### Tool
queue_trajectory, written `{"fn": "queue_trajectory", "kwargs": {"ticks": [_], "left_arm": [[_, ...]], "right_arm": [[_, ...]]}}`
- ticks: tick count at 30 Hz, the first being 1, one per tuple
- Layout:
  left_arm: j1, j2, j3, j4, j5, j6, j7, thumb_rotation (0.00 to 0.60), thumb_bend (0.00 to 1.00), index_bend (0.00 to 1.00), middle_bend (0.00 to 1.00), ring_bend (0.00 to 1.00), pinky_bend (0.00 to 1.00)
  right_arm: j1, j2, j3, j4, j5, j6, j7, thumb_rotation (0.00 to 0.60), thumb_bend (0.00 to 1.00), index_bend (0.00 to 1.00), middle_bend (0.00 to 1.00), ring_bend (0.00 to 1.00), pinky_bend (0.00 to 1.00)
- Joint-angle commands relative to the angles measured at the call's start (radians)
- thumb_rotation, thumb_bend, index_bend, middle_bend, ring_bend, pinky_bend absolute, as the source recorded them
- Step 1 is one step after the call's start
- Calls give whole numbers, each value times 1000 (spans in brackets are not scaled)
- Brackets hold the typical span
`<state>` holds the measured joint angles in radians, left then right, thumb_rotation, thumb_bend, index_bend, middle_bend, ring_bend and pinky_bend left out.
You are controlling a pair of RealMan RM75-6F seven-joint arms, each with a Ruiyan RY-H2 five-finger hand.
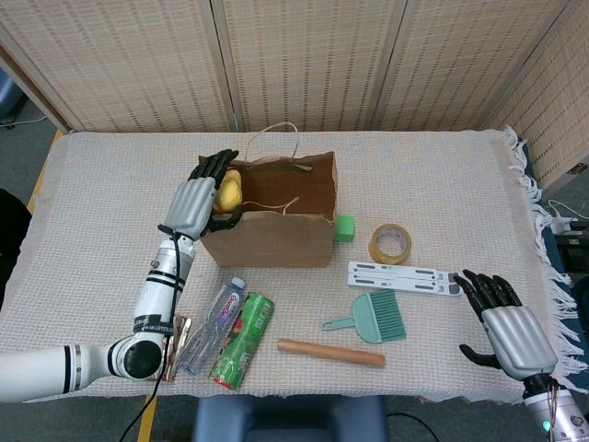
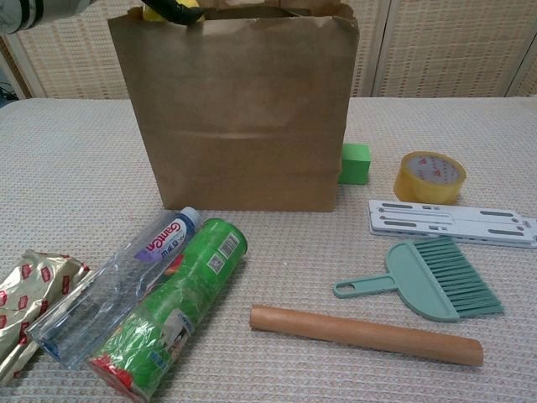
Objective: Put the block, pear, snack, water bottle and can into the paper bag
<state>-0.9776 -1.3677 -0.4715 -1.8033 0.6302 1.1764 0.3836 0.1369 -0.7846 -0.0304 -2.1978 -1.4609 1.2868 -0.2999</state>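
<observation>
left hand (image 1: pixel 198 198) grips pear (image 1: pixel 226 191) | above paper bag (image 1: pixel 276 238) opening

We read "Ganten" in red on the water bottle (image 2: pixel 117 281) label. Print on the green can (image 2: pixel 172 323) and the snack (image 2: pixel 29 298) wrapper's small red logos stay illegible to us.

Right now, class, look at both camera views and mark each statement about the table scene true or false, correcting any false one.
1. The left hand holds the pear over the paper bag. True.
2. The green block is inside the bag. False: it sits on the table beside the bag's right-hand side in the picture.
3. The water bottle and can lie side by side in front of the bag. True.
4. The right hand grips the wooden rod. False: it is open, holding nothing.
5. The tape roll stands on the brush. False: they are apart.
</observation>
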Motion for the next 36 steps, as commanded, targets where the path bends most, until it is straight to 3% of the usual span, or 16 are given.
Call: {"fn": "queue_trajectory", "kwargs": {"ticks": [1, 9, 16, 21, 25, 29, 36], "left_arm": [[7, 11, 1, -13, 10, 4, -7, 600, 400, 0, 0, 0, 93], [53, 69, -3, -71, 5, 24, -40, 600, 404, 0, 0, 0, 102], [166, 188, 11, -85, 40, 50, -119, 600, 464, 85, 13, 5, 177], [270, 284, 50, -105, 92, 28, -208, 600, 484, 116, 57, 25, 190], [373, 355, 127, -124, 205, -1, -295, 600, 483, 120, 66, 29, 194], [468, 400, 241, -91, 412, -9, -355, 600, 477, 120, 63, 25, 193], [620, 380, 416, 57, 784, 120, -464, 600, 432, 55, 0, 0, 159]], "right_arm": [[-2, -2, -1, -3, -5, 3, -4, 600, 95, 0, 0, 0, 0], [-8, -3, -7, -6, -20, 8, -8, 600, 95, 0, 0, 0, 0], [-8, -5, -9, -4, -23, 5, -10, 600, 95, 0, 0, 0, 0], [-6, -11, -10, -6, -21, -1, -21, 600, 96, 0, 0, 0, 0], [-4, -15, -10, -10, -17, -7, -27, 600, 96, 0, 0, 0, 0], [-4, -16, -13, -15, -21, -10, -32, 600, 95, 0, 0, 0, 0], [-5, -19, -19, -23, -33, -11, -41, 600, 95, 0, 0, 0, 0]]}}
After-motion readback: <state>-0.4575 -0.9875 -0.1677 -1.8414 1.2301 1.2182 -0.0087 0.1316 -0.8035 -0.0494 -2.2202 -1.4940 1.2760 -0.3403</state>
